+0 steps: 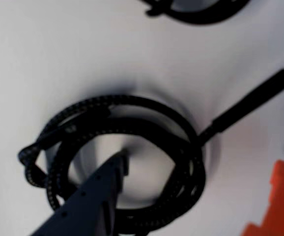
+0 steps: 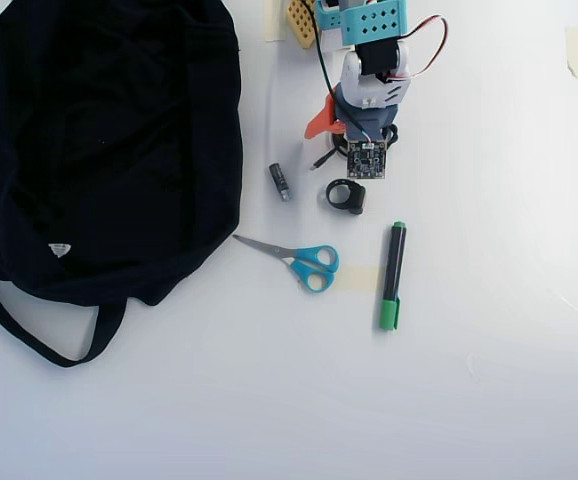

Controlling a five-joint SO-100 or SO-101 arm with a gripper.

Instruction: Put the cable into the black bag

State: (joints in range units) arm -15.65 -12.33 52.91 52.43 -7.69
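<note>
The cable [image 1: 127, 162] lies coiled on the white tabletop [image 2: 489, 400] beneath the arm, one of the fingers [image 1: 113, 169] inside its loop; whether they grip, I cannot tell. The bag [image 2: 99, 140] lies well left, bare tabletop between.

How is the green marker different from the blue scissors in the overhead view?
The green marker is one straight stick with a dark body and a green cap; the blue scissors have thin metal blades and two blue handle loops. The marker lies nearly vertical in the overhead view, while the scissors lie slanted, blades pointing toward the black bag. Both lie flat on the white table, untouched.
</note>
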